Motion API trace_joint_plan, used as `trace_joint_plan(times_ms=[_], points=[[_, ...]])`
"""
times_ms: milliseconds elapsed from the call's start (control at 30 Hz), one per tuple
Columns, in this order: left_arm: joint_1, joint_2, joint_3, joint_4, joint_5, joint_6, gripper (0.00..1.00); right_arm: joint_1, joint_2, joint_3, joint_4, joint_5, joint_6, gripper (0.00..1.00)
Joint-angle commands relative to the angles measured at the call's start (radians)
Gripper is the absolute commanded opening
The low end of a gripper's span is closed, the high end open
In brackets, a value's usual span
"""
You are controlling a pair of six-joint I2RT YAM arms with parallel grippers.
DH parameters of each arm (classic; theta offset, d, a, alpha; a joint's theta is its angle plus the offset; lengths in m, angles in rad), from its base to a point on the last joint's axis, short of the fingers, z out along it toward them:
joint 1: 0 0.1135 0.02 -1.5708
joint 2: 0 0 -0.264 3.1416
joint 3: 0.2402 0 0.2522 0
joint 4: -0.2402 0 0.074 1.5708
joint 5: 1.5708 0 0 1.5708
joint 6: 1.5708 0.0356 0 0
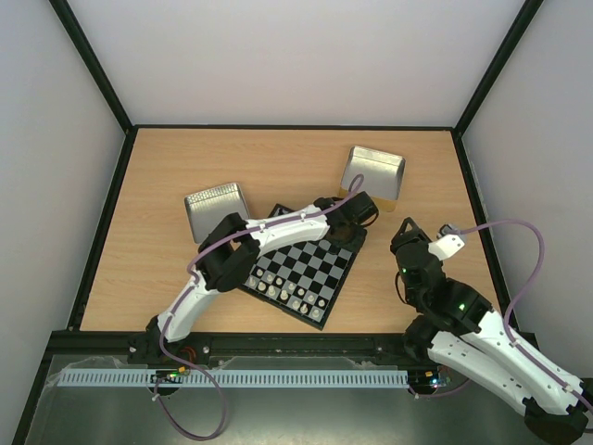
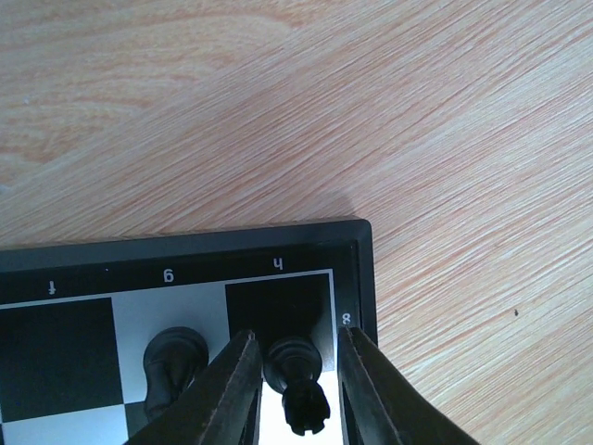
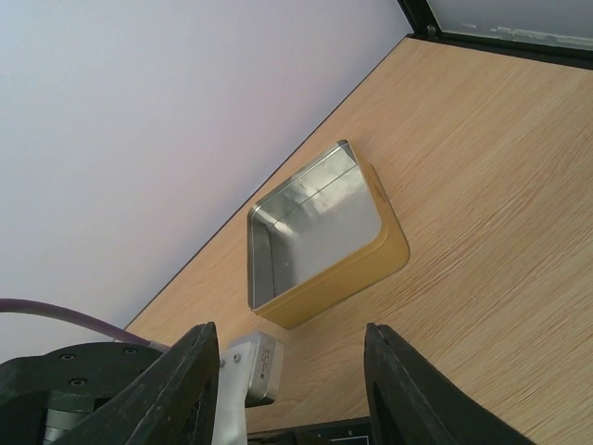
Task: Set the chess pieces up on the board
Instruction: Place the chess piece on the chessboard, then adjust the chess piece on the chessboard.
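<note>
Pale wooden bench (image 2: 278,93); corner of the board (image 2: 185,248). The left claw (image 2: 296,338), parted, straddles a black chess piece (image 2: 296,385) standing on corner square h8, with a sliver of clearance each side. The right claw (image 3: 287,334), spread and empty, faces a metal tray (image 3: 315,232), well apart from the board.

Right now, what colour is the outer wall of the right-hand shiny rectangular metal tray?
Yellow tray wall; right wrist view.
</note>
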Motion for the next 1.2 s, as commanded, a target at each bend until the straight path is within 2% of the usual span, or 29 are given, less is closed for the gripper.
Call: trace_joint_plan(times_ms=[0,200,400,567,800,933,1067,1167], points=[[0.011,0.009,0.032,-0.002,0.045,0.006,0.27,0.001,0.005,0.013,-0.029,0.039,0.028,0.42],[0.025,-0.066,0.02,0.007,0.063,0.002,0.27,0.002,0.013,0.014,-0.017,0.033,0.027,0.42],[0.038,-0.155,-0.03,0.008,0.059,0.003,0.32,0.001,0.023,0.01,0.002,0.014,0.014,0.42],[0.08,-0.289,-0.118,0.036,0.025,-0.006,0.36,0.001,0.054,-0.006,0.086,-0.068,-0.063,0.42],[0.275,-0.56,-0.433,0.134,0.003,-0.06,0.38,-0.039,0.288,-0.055,0.229,-0.382,-0.111,0.43],[0.413,-0.688,-0.587,0.151,0.013,-0.068,0.39,-0.093,0.429,-0.065,0.27,-0.548,-0.113,0.37],[0.531,-0.773,-0.715,0.172,0.045,-0.063,0.4,-0.139,0.518,-0.05,0.28,-0.62,-0.156,0.28],[0.604,-0.81,-0.782,0.189,0.087,-0.057,0.4,-0.159,0.588,-0.021,0.27,-0.659,-0.203,0.26]])
